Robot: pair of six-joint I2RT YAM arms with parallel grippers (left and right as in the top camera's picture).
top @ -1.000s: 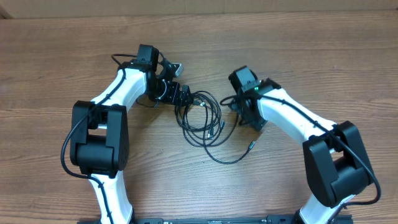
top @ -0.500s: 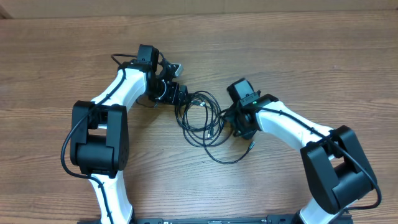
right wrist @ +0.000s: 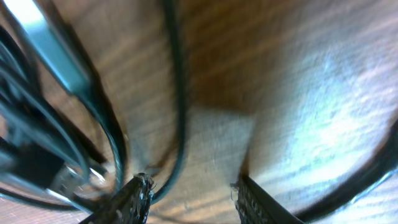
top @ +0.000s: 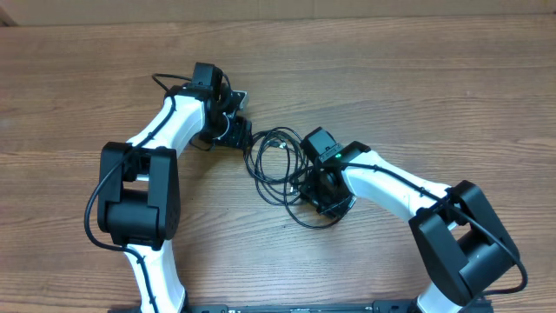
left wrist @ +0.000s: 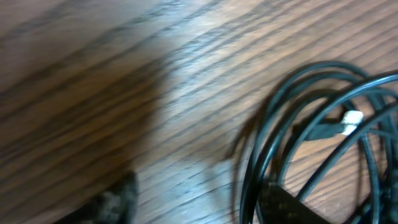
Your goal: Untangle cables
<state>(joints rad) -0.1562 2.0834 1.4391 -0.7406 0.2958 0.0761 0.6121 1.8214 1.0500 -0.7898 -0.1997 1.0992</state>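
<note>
The cables [top: 276, 165] lie as a tangle of thin black loops on the wooden table between the two arms. My left gripper [top: 241, 132] sits at the tangle's upper left edge. In the left wrist view its jaws [left wrist: 202, 204] stand apart over bare wood, with the looped cables [left wrist: 292, 130] crowding its right finger [left wrist: 289, 208]; a pale plug tip [left wrist: 352, 121] shows among them. My right gripper [top: 316, 186] is down on the tangle's right side. In the right wrist view it [right wrist: 194, 198] is open, with one strand [right wrist: 177, 93] running down between the fingers beside the left one [right wrist: 132, 200].
A silver-grey plug [right wrist: 50, 37] and more loops lie to the left of the right fingers. One loop [top: 311, 223] trails toward the near edge below the right arm. The wood table [top: 391, 78] stretches around the arms, and a pale strip runs along its far edge.
The right arm has swung left and down onto the tangle's right side, its jaws narrowing. The left gripper has pulled back slightly up-left, and its jaws have narrowed too.
</note>
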